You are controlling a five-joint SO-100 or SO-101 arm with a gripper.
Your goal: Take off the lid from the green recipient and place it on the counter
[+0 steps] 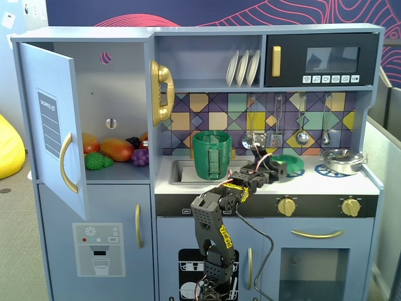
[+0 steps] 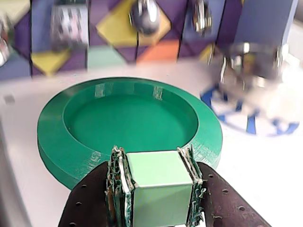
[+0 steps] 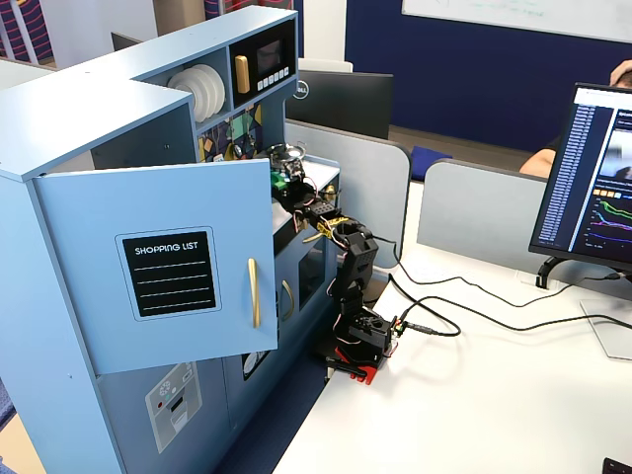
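gripper (image 2: 158, 189): bottom centre of wrist view, clamped on lid's handle
lid (image 2: 85, 156): upside down, on counter (image 2: 265, 170)
green recipient (image 1: 212, 155): frame centre, uncovered
silver pan (image 1: 341, 160): right, on burner

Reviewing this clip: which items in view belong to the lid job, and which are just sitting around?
Part of the job:
- lid, upside down, its handle clamped in the jaws
- green recipient, open, in the sink recess
- counter
- gripper

Just lying about:
- silver pan on the burner
- toy fruit in the open cupboard
- white plates
- hanging utensils
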